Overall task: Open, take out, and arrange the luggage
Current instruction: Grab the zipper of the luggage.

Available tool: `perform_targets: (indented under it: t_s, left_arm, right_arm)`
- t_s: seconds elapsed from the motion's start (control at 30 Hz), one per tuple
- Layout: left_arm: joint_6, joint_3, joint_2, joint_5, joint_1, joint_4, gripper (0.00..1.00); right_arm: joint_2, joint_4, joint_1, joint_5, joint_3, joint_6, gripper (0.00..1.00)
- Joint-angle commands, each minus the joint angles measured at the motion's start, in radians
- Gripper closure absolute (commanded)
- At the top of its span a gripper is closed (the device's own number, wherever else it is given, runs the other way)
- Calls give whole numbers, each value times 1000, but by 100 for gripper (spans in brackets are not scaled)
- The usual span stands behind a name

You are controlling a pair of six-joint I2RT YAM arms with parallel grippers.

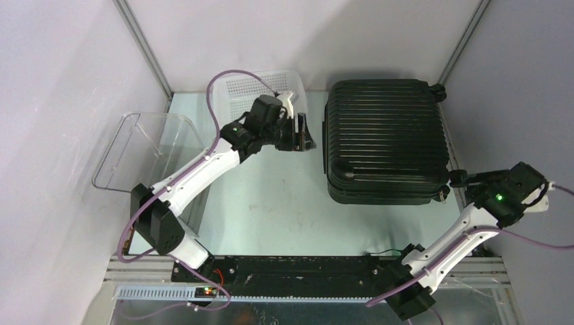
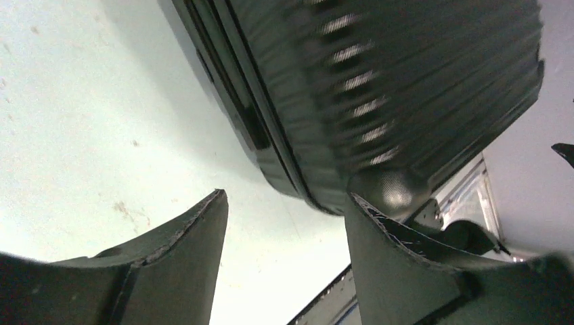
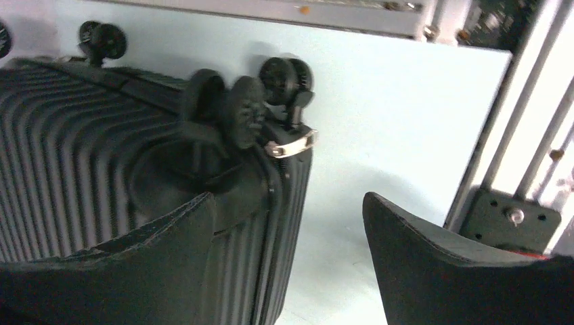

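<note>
The right tool (image 3: 288, 200) is hanging open and gripping nothing at the near right corner of the case (image 3: 81, 135). One finger is lying over the ribbed shell there, though whether it is touching I cannot tell. The other is hovering over bare bench (image 3: 399, 115) just beside the case. Between the fingers the case's side seam is showing. A small metal tab (image 3: 291, 143), probably the zip pull, is sitting on that seam right under the corner wheels (image 3: 227, 101). The left tool (image 2: 285, 196) is also gaping empty, pointing at the case's left side from near by and not touching it. The case itself is lying flat and shut on the bench, with a white basket (image 1: 264, 84) standing off its far left corner.

The case is looking rigid, bulky and likely heavy for these arms. It is far too wide for either tool to span, and the glossy ribs are probably giving the pads little bite, so the shell is no place to grip. The tab is looking like the best hold: thin enough to pinch, but small and liable to slip out. After that, the lip of the upper shell along the seam is offering an edge to lift. Being hard, the lid is likely to swing up as one stiff piece. The lower half may be sliding on the smooth bench unless the other tool is bracing it.
</note>
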Motion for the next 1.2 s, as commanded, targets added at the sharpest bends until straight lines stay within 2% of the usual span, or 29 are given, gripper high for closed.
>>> perform_targets:
  t_s: [0.0,0.07,0.2,0.27,0.53,0.73,0.9,1.07,1.17]
  left_arm:
    - [13,-71,-62,34,-28,24,31]
    - [6,-89,-71,36,-27,14,31]
    - [-11,-133,-104,43,-2,12,31]
    - [-23,-154,-121,53,19,25,31]
    - [-77,-232,-140,109,27,107,33]
    - [-66,-251,-142,107,27,102,34]
    - [-67,-252,-138,116,27,109,35]
    - [-150,-333,-151,168,8,231,35]
    - [-187,-388,-149,194,-40,287,35]
  right_arm:
    - [-54,-60,-68,30,-105,80,19]
    - [-67,-26,-98,-20,-179,105,21]
    - [-61,87,-155,-230,-332,171,29]
    - [-58,129,-164,-260,-380,232,31]
    - [-71,274,-184,-285,-468,395,32]
    - [-72,307,-193,-284,-488,415,33]
    - [-51,414,-191,-330,-550,469,36]
    - [-35,487,-119,-307,-554,538,37]
    - [-18,510,-78,-272,-556,578,37]
